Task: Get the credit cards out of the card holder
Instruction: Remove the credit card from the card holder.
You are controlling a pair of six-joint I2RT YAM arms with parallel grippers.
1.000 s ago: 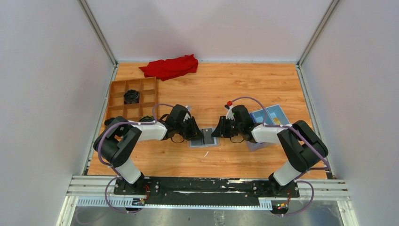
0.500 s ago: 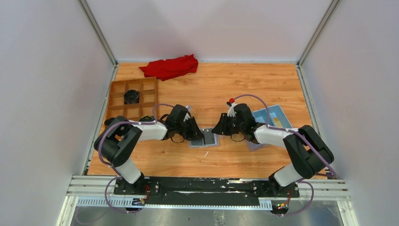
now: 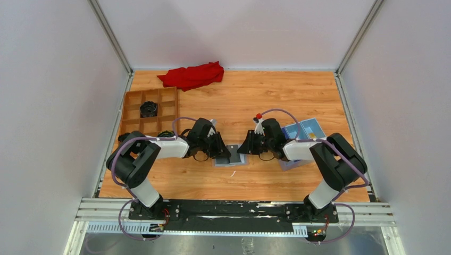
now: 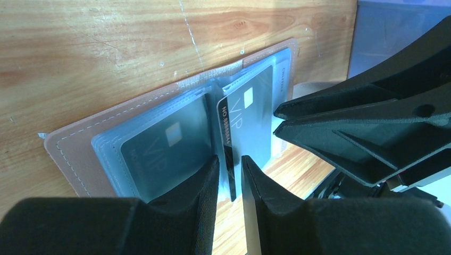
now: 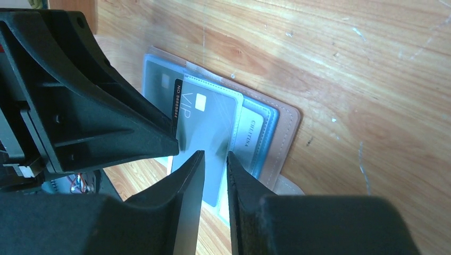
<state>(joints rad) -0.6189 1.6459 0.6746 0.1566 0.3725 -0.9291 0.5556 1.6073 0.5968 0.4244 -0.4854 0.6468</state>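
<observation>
The card holder [image 3: 232, 159] lies open on the wood between both grippers, its tan-pink cover [image 4: 80, 154] [image 5: 287, 133] underneath and its pale blue sleeves on top. One credit card [image 4: 227, 139] [image 5: 205, 127] is partly out of a middle sleeve. Its bare black end sits in my left gripper [image 4: 230, 162] [image 3: 225, 153], which is part open around it. My right gripper [image 5: 214, 156] [image 3: 244, 150] is part open around the opposite edge of that sleeve. Another dark card [image 4: 159, 149] rests inside the left sleeve.
A blue box [image 3: 306, 132] lies just behind the right arm. A brown compartment tray [image 3: 132, 114] with a black item [image 3: 149, 109] stands at the left. A red cloth [image 3: 192, 75] lies at the back edge.
The right arm's elbow swung out to the right and came back. Its gripper stayed at the card holder. The left arm and the card holder have not moved.
</observation>
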